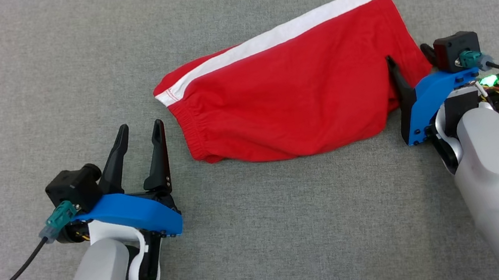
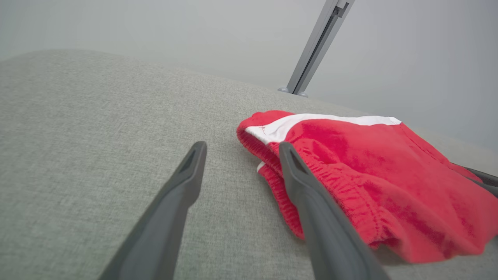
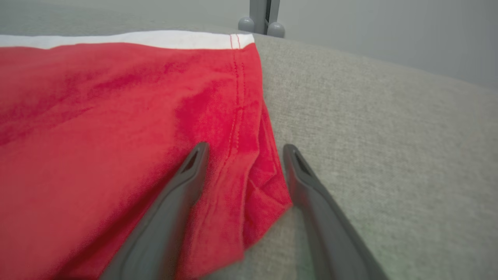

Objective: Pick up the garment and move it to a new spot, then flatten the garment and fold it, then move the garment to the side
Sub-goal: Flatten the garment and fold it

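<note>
A red soft-knit pair of shorts (image 1: 293, 98) with a white side stripe (image 1: 273, 38) lies across the upper middle of the head view on the grey fabric-covered bench (image 1: 43, 67). Its gathered elastic waistband (image 1: 188, 129) is toward the left of the frame and its stitched leg hem (image 1: 405, 35) toward the right.

The left pincer (image 1: 140, 125) sits at the lower left of the head view, fingers spread wide and holding nothing. It is just beside the waistband but apart from it; in the left wrist view the bare bench shows between its fingers.

The right pincer (image 1: 406, 54), at the right of the frame, is also wide and grips nothing. In the right wrist view it straddles the hem corner, with one finger over the red cloth and the other over the bench.

The shorts look doubled lengthwise and mostly smooth, though the lower edge bulges and the hem corner is rumpled. My reading is that the work is in the flatten-and-fold step, with the garment set down and neither end held.

The next move likely calls for the right pincer alone to close on the hem corner, while the left stays open and off the cloth. The right one should catch every layer.
</note>
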Motion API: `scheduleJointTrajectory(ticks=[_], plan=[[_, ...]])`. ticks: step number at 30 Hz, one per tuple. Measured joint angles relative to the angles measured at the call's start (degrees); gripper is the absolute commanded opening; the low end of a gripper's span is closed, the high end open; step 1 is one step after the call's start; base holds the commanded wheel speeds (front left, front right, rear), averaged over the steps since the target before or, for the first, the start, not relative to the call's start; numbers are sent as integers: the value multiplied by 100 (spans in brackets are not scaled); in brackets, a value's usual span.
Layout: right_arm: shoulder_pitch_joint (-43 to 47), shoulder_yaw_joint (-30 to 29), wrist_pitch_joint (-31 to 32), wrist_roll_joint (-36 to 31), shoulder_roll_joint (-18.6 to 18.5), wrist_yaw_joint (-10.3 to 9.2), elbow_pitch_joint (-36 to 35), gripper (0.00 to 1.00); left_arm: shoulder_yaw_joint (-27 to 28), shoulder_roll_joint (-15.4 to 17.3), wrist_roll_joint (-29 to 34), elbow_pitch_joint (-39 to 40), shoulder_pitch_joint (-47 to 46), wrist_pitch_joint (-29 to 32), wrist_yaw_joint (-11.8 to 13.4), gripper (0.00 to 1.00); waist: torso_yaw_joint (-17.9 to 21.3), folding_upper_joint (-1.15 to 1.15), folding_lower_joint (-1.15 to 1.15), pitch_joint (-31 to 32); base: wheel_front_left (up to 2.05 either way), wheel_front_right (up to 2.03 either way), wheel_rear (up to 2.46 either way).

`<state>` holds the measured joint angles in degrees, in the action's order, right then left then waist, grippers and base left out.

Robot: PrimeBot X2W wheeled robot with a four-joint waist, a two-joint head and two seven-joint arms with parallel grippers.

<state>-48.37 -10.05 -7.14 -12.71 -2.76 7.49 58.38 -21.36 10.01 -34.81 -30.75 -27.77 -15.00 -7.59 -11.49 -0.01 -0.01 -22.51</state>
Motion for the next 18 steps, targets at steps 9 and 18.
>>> scheduleJointTrajectory(ticks=[9, 18], plan=[[-8, 230, 143, 701, 12, 1, 354, 0, 154, -26, 316, 3, 123, 0, 0, 100, -1, -1, 1, 147, 0, 0, 0], [631, 570, -682, 1933, 7, 1, 571, 0, 610, -123, 805, -110, 777, 0, 0, 100, 221, 0, 1, 702, 0, 0, 0]])
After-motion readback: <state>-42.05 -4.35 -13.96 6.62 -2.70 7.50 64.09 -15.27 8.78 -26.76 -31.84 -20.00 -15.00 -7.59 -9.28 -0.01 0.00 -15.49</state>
